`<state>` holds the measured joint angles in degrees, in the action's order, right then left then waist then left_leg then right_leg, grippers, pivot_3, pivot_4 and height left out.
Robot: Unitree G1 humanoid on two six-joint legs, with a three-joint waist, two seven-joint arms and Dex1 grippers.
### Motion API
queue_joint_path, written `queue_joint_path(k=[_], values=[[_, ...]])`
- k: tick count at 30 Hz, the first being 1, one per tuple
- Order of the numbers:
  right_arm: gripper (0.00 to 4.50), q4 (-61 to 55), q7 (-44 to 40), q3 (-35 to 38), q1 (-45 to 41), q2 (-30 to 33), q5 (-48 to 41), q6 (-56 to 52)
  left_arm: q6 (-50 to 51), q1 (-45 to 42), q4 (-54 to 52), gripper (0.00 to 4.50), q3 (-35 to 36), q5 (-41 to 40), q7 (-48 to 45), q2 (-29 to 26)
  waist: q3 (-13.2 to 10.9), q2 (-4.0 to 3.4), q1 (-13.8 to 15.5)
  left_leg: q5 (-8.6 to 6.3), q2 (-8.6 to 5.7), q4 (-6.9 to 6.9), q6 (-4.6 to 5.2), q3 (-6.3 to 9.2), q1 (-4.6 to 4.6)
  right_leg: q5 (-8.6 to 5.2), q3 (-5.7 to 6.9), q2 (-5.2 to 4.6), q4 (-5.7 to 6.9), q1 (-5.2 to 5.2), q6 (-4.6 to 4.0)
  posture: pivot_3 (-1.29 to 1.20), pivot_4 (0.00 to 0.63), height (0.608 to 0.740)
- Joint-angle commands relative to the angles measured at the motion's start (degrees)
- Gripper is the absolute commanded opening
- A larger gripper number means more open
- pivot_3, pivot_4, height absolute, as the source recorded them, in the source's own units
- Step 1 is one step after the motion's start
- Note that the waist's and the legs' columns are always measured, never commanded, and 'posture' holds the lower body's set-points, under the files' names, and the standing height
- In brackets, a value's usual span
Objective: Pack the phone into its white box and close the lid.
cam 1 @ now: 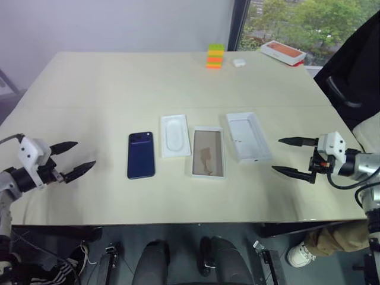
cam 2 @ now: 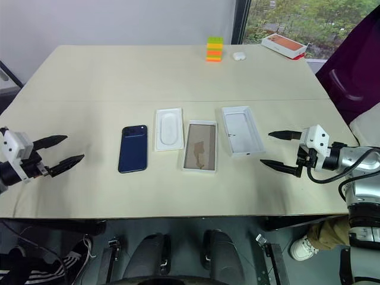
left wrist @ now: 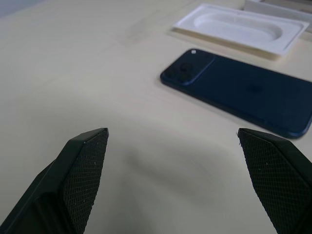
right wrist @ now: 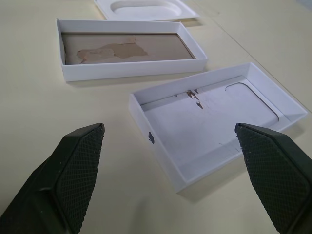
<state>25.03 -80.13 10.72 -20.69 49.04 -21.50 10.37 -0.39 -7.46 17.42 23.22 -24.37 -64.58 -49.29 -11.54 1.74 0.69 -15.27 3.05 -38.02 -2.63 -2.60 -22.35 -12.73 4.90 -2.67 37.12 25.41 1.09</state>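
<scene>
Both jaws spread wide, gripping nothing. Left gripper (cam 1: 74,159) is hovering beside the phone (cam 1: 141,155), right gripper (cam 1: 294,157) beside the lid (cam 1: 248,136), which is lying inside-up. White box (cam 1: 208,152) is sitting between the insert (cam 1: 175,135) and the lid. Risk: phone is lying flat on the table (cam 1: 119,83), so fingertips may skid it instead of lifting; tight box fit could catch an edge.

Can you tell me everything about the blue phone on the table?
The phone is slim and dark navy blue, with rounded corners and a smooth, slightly glossy back. It lies flat, back side up, and its small camera cluster sits in a far corner. It rests on the table, beside the thin white insert without touching it, at the left end of the row of box parts. Nothing holds it; only the table touches it.
</scene>
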Motion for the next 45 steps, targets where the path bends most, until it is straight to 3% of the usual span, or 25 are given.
queue_joint_path(k=[1, 11, 31, 35, 37, 40, 45], values=[[4.50, -1.9, 0.7, 1.7, -0.1, 0.9, -1.0, -0.2, -1.1, -1.3, -1.0, 4.48, 0.2, 0.4, 1.6, 0.2, 0.0, 0.00, -0.1, 0.00, 0.00, 0.00, 0.00, 0.00, 0.00, 0.00, 0.00, 0.01, 0.00, 0.00, 0.00, 0.00, 0.150, 0.740], [4.50, -3.5, 1.9, 0.7, -0.6, 0.1, -0.6, -1.4, 5.6, -2.3, -3.2, 4.48, -0.4, -1.8, 0.7, 0.0, 0.0, 0.00, 0.0, 0.00, 0.00, 0.00, 0.00, -0.01, 0.00, 0.00, 0.00, 0.01, 0.00, 0.00, 0.00, 0.00, 0.150, 0.740], [4.50, -6.0, 2.7, 0.2, -0.3, -0.9, -0.9, -2.5, 6.1, -2.5, -4.8, 4.48, -0.2, -3.0, 0.7, 1.1, 0.0, 0.00, 0.0, 0.00, 0.00, 0.00, 0.00, -0.01, 0.00, 0.01, -0.01, 0.01, 0.00, 0.00, -0.01, 0.00, 0.150, 0.740], [4.50, -6.0, 3.0, 0.1, -0.7, -1.0, -0.8, -2.9, 10.2, -3.3, -5.9, 4.48, -1.4, -3.4, 1.5, 0.6, 0.0, 0.00, 0.0, 0.00, 0.00, 0.00, 0.00, -0.01, 0.00, 0.01, -0.01, 0.01, 0.00, 0.00, -0.01, 0.00, 0.150, 0.740], [4.50, -6.8, 3.2, 0.0, -0.7, -1.0, -1.2, -4.2, 17.8, -4.4, -7.9, 4.48, -3.1, -4.3, 3.3, 0.0, 0.0, 0.00, 0.1, 0.00, 0.00, 0.00, 0.00, -0.01, 0.00, 0.01, -0.01, 0.00, 0.00, -0.01, -0.01, 0.00, 0.150, 0.740], [4.50, -8.4, 4.5, -0.2, -0.4, -1.3, -1.6, -6.8, 29.5, -7.4, -12.2, 4.48, -4.6, -6.9, 9.3, 1.9, 0.0, 0.01, 0.1, 0.00, -0.01, -0.01, 0.00, 0.01, -0.01, 0.00, -0.01, 0.00, 0.01, -0.02, 0.01, 0.00, 0.150, 0.740], [4.50, -10.8, 7.0, -0.2, -0.3, -2.2, -1.5, -9.9, 39.7, -10.1, -19.2, 4.48, -3.8, -11.4, 17.7, 7.3, 0.0, 0.01, -0.1, 0.00, -0.03, -0.02, 0.00, 0.02, -0.01, 0.03, -0.05, -0.02, 0.02, -0.03, -0.01, 0.00, 0.150, 0.740]])
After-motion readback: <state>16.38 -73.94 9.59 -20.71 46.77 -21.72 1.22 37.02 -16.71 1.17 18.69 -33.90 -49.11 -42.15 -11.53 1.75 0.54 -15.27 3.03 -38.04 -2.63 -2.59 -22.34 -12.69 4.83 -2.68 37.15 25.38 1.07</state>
